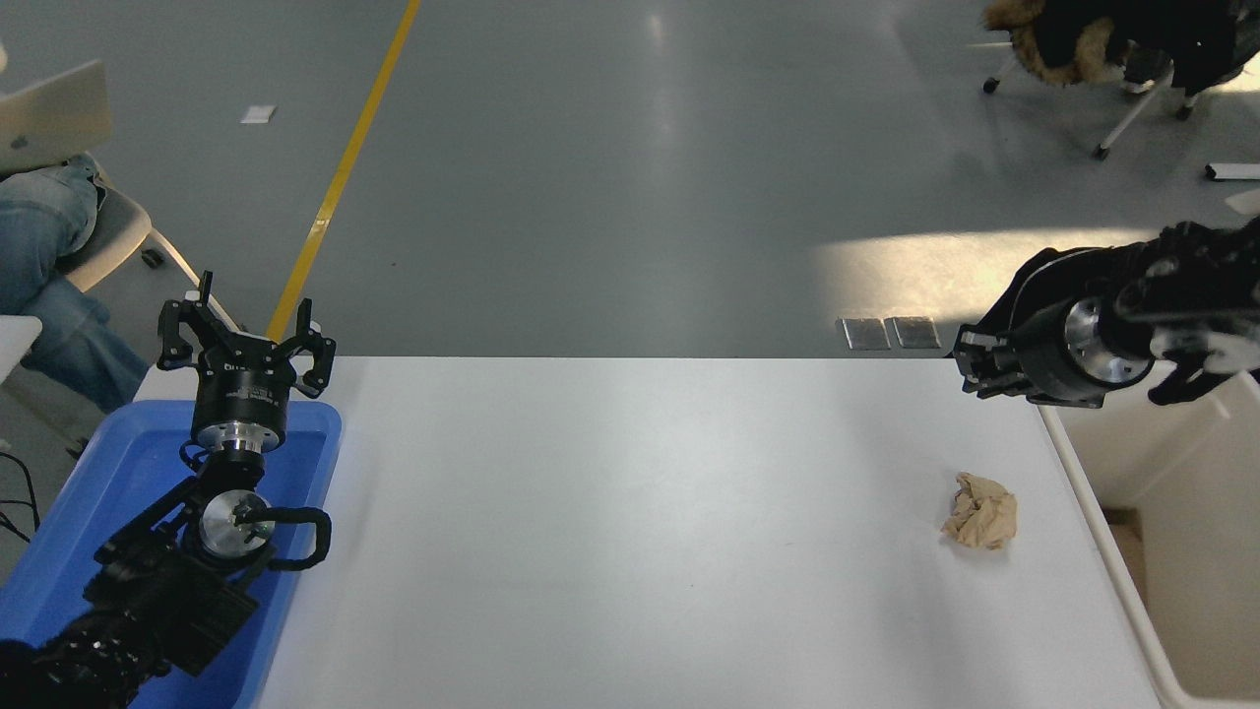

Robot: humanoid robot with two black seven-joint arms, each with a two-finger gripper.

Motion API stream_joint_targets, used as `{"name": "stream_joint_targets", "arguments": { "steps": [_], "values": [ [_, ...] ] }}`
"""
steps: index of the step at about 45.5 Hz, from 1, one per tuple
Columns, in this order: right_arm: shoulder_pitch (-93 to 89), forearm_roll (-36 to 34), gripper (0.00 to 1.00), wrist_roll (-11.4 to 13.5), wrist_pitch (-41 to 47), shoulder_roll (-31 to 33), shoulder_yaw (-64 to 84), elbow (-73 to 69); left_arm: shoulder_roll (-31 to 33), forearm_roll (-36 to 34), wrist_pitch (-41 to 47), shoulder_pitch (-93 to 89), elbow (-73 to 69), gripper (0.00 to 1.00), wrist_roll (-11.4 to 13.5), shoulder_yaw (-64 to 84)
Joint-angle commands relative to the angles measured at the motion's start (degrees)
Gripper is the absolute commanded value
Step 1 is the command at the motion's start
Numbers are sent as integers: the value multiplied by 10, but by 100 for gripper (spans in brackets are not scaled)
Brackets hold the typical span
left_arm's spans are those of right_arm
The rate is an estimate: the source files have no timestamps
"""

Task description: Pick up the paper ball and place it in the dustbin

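The tan paper ball lies on the white table near its right edge. The cream-white dustbin stands just right of the table, with its rim beside the ball. My right gripper hangs in the air above the table's far right corner, behind and above the ball, pointing mostly down. It holds nothing that I can see. My left gripper is open and parked level, pointing forward, over the blue tray at the lower left.
A blue tray sits at the table's left edge under the left arm. A person in jeans sits at the far left. A dark-clothed person and chairs are at the far right.
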State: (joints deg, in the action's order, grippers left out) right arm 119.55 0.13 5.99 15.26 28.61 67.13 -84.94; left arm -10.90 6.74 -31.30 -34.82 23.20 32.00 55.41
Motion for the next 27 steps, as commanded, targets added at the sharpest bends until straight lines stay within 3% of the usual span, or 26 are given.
{"name": "stream_joint_targets", "arguments": {
  "steps": [1, 16, 27],
  "values": [
    [169, -2, 100, 1, 85, 14, 41, -75, 0, 1, 0, 0, 0, 99, 1, 0],
    [321, -3, 100, 1, 273, 69, 42, -89, 0, 1, 0, 0, 0, 99, 1, 0],
    [350, -3, 100, 2, 297, 83, 43, -99, 0, 1, 1, 0, 0, 99, 1, 0]
  ]
}}
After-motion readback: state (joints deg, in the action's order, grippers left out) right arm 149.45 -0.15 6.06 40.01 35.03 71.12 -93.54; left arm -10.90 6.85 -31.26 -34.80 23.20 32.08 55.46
